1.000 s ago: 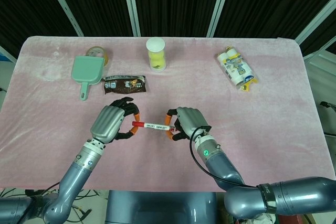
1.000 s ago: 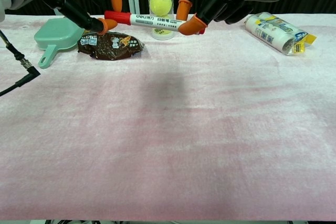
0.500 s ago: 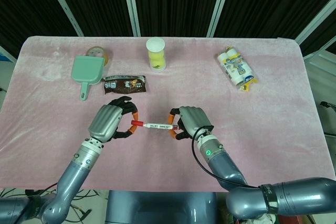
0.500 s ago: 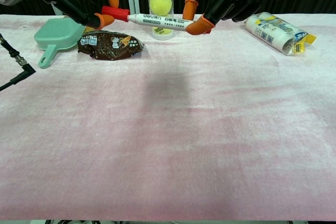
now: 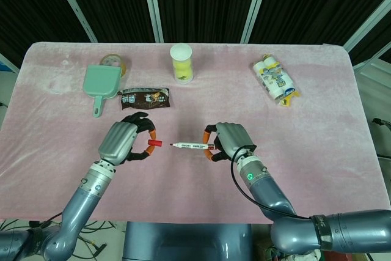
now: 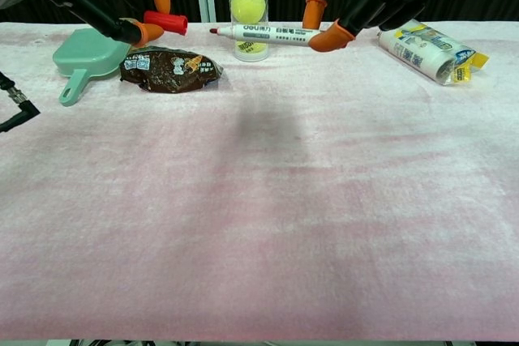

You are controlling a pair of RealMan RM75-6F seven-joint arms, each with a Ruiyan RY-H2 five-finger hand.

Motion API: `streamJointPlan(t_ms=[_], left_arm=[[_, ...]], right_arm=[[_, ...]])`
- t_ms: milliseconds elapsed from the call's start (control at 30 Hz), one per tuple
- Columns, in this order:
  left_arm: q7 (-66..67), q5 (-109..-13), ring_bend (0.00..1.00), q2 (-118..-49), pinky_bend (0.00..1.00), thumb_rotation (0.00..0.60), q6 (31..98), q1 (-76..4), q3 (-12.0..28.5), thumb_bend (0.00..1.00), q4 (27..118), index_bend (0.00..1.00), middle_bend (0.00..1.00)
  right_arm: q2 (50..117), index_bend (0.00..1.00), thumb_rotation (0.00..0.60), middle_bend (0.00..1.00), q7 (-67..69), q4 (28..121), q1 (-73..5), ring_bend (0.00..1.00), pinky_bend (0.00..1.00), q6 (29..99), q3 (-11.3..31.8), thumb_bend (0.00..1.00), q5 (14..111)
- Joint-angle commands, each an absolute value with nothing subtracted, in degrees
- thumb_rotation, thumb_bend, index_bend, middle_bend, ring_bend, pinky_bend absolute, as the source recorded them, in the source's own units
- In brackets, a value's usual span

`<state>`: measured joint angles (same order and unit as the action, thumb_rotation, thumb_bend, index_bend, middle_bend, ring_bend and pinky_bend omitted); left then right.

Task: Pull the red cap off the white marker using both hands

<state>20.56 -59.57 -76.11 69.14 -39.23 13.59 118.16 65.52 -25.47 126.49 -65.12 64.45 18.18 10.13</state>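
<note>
The red cap (image 5: 155, 143) (image 6: 166, 21) is off the marker and pinched in my left hand (image 5: 125, 140) (image 6: 122, 14). My right hand (image 5: 229, 141) (image 6: 369, 2) grips the back end of the white marker (image 5: 193, 146) (image 6: 268, 32). The marker lies level above the table with its bare red tip pointing at the cap. A small gap separates tip and cap. Both hands hover over the pink cloth, near the front middle of the table.
Behind my hands lie a brown snack wrapper (image 5: 145, 98) (image 6: 169, 70), a green dustpan (image 5: 101, 84) (image 6: 85, 56), a tape roll (image 5: 113, 61), a clear tube with two yellow balls (image 5: 181, 63) (image 6: 247, 12) and a white-and-yellow packet (image 5: 277, 80) (image 6: 426, 50).
The cap has come off the marker. My left hand drew left with the cap and my right hand drew right with the marker body, opening a gap between them.
</note>
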Motion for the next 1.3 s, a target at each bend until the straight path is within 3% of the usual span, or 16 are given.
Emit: streamJointPlan(t_ms=[33,333,767,867,1000,1067,1300], left_arm=[[18.5,-61.7,0.16,-74.3,0.23,0.6,69.5,-38.1,13.4,0.42,118.6,0.6,0.39],[11.8,-66.4,0.16,-70.6,0.23,0.6,66.3,-35.2,9.1,0.4,111.3,0.58,0.39],[-11.9,-69.7,0.14,-82.7,0.2,0.6,58.2,-34.3,7.4,0.37,83.8,0.49,0.35],[-14.9,-70.1,0.11,-84.9,0.19,0.6,56.5,-34.3,6.8,0.3,79.7,0.43,0.32],[-17.3,-70.7,0.04,-86.4,0.19,0.6,52.9,-34.7,5.7,0.1,75.6,0.22,0.24],[-16.6,-71.2,0.03,-85.9,0.19,0.6,51.4,-34.9,4.9,0.06,75.2,0.15,0.22],[-14.7,-72.3,0.0,-82.5,0.11,0.6,54.5,-34.1,6.0,0.05,80.3,0.12,0.16]], right_arm=[[64.9,0.84,0.6,1.0,-25.8,125.9,-64.7,1.0,1.0,64.3,17.5,0.42,10.3],[63.2,0.84,0.6,1.0,-24.5,122.3,-61.3,1.0,1.0,62.8,14.3,0.42,12.5],[69.9,0.84,0.6,1.0,-19.7,113.9,-54.4,1.0,1.0,62.8,8.9,0.42,22.6],[72.6,0.84,0.6,1.0,-18.3,111.8,-53.1,1.0,1.0,62.5,8.0,0.42,24.6],[76.6,0.84,0.6,1.0,-16.6,108.1,-51.4,1.0,1.0,62.1,7.2,0.42,27.5],[77.9,0.84,0.6,1.0,-16.2,106.7,-50.9,1.0,1.0,61.8,7.1,0.42,28.4],[80.1,0.84,0.6,1.0,-16.6,104.2,-50.1,1.0,1.0,61.9,7.3,0.42,29.9]])
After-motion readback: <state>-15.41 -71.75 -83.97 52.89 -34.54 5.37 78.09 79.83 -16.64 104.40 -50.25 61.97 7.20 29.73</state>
